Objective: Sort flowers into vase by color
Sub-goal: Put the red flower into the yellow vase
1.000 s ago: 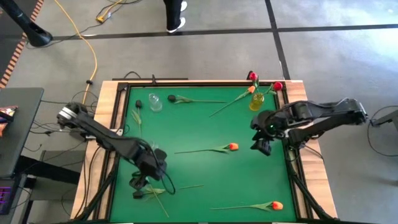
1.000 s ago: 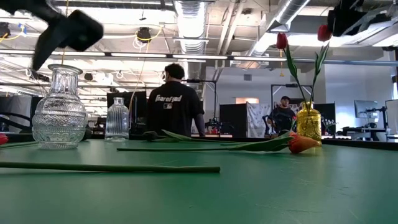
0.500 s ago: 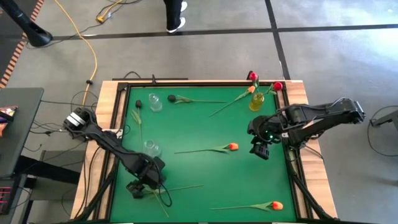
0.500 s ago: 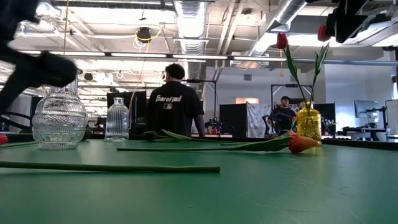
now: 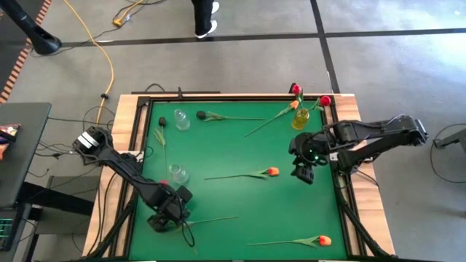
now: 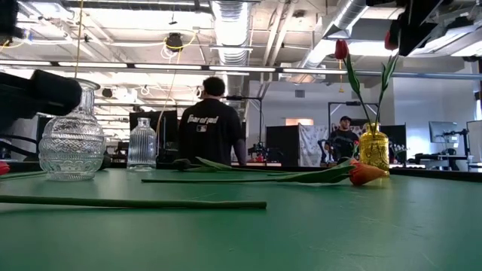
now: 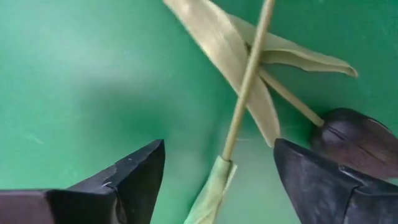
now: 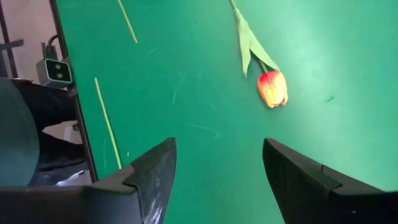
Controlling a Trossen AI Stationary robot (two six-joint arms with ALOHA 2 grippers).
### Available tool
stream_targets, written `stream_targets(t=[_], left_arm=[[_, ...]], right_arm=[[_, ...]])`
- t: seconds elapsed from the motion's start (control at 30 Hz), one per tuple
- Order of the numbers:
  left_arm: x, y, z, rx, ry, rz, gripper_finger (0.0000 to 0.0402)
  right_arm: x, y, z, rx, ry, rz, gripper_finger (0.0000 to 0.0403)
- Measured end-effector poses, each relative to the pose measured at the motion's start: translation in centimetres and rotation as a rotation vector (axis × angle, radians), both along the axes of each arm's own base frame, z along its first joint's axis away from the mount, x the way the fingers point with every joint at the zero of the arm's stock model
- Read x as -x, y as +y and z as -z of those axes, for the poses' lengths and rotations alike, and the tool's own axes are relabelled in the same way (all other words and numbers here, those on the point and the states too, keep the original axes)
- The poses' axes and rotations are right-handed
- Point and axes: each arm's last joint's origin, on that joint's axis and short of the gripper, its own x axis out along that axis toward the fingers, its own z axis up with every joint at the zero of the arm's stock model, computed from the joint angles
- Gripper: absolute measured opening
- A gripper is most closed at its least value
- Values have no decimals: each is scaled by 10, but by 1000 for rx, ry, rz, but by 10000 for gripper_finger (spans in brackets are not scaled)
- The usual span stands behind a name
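Note:
Tulips lie scattered on the green table. My left gripper is open low over the near-left corner, its fingers on either side of a thin green stem. A dark tulip head and leaves lie close by. My right gripper is open above the table's right side, next to an orange tulip. A yellow vase holds two red tulips.
Two clear glass vases stand on the left half. More tulips lie flat: an orange one near the near edge, a dark one at the far side, another orange one by the yellow vase. A person stands beyond the table.
My left gripper has moved down and toward the table's near-left corner, coming low over the stems and leaves there. The flowers have stayed where they lay.

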Motion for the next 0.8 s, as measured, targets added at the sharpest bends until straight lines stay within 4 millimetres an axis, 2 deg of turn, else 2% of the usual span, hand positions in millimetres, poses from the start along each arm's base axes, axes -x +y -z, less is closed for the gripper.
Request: stream_targets(t=[0.3, 0.8], left_arm=[[9, 6, 13, -11, 35, -34, 190], [10, 4, 2, 75, 66, -39, 28]], right_arm=[[-1, -9, 0, 11, -4, 27, 265], [-2, -14, 0, 22, -8, 35, 265]])
